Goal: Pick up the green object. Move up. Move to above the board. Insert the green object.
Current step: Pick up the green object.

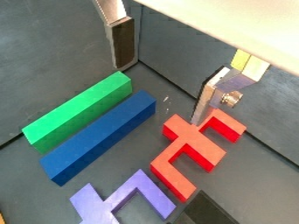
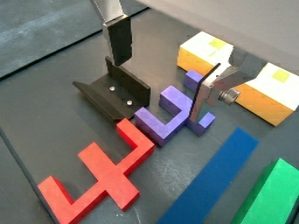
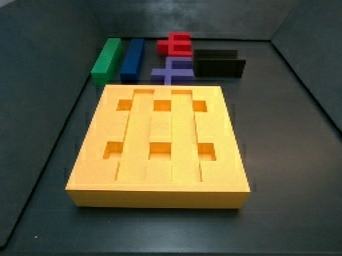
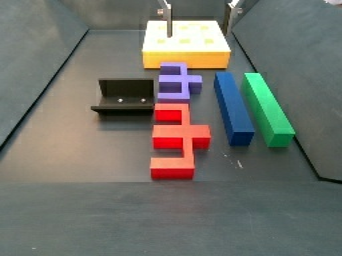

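Wrist views both show my gripper (image 1: 170, 74) with its two silver fingers (image 1: 121, 39) spread wide and nothing between them but grey floor and the pieces lying on it, so I read it as fully open and holding nothing. It hangs well above the pieces, which is why a side view catches only its fingertips (image 4: 167, 12) at the top edge, above the board (image 4: 186, 45); I judge it is parked high to keep clear before the descent. Working outward from the tool, a red piece (image 1: 193, 144) and a purple piece (image 2: 173, 112) lie below it, with the fixture (image 2: 114, 92) just beside the purple one. Further out lie the blue bar (image 1: 100, 136) and, a small gap beyond its far side, the green bar (image 1: 79, 109), both flat and parallel; in a side view the green bar (image 4: 269, 107) is the outermost of the row. That close neighbour matters: I would want the fingers to straddle the green bar across its width without catching the blue one. The board's square holes (image 3: 162, 103) look empty, so picking up has not yet begun.
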Motion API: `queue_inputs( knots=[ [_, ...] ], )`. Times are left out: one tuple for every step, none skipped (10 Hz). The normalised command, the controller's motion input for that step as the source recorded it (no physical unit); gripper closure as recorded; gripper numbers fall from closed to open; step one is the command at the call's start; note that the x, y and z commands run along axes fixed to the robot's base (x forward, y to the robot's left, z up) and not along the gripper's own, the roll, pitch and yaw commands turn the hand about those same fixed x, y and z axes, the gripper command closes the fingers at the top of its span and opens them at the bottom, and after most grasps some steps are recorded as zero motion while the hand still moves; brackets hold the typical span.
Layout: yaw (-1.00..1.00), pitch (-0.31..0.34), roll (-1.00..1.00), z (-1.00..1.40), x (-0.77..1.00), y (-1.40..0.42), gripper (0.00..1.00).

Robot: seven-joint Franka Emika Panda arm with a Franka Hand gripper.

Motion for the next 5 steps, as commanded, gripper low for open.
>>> queue_inputs(
  knots=[
    [0.02, 0.02, 0.03, -0.02, 0.01, 0.0, 0.0],
    [0.0, -0.039, 0.08, -0.44, -0.2, -0.24, 0.0],
    [0.0, -0.16, 0.13, -0.53, -0.67, -0.38, 0.0],
    [-0.06, -0.196, 0.06, -0.27, -0.84, -0.31, 0.0],
    [-0.03, -0.2, 0.0, -0.07, -0.8, -0.14, 0.0]
  ],
)
